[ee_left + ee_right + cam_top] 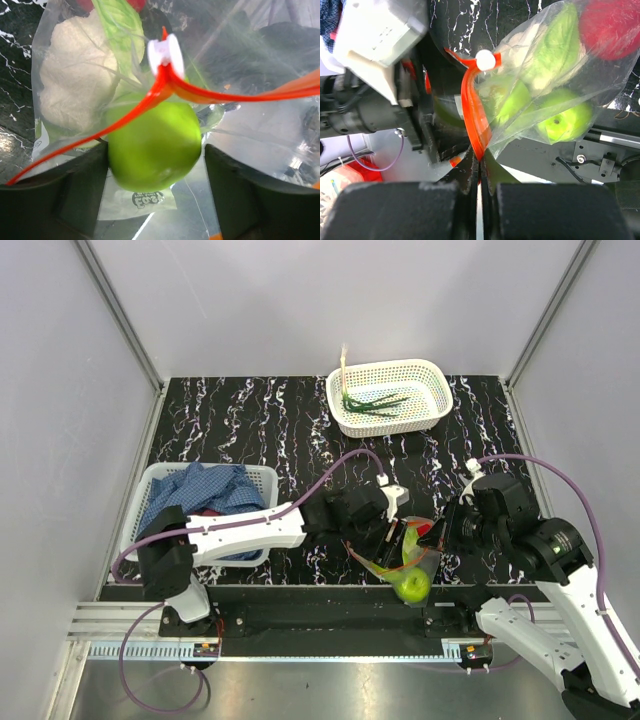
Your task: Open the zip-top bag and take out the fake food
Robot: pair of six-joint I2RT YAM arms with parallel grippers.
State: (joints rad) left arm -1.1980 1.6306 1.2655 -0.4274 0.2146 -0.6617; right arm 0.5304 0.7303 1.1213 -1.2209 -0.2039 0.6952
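Observation:
The clear zip-top bag hangs between my two grippers at the table's front edge. Its orange-red zip strip carries a white slider. Inside are lime-green fruits, a pale cabbage-like piece and a red piece. My right gripper is shut on the zip strip. My left gripper is open, its fingers either side of a lime fruit that lies inside the bag. A green onion lies in the far white basket.
A white perforated basket stands at the back centre-right. Another white basket with a blue cloth stands at the left, next to the left arm. The bag's bottom hangs over the front rail.

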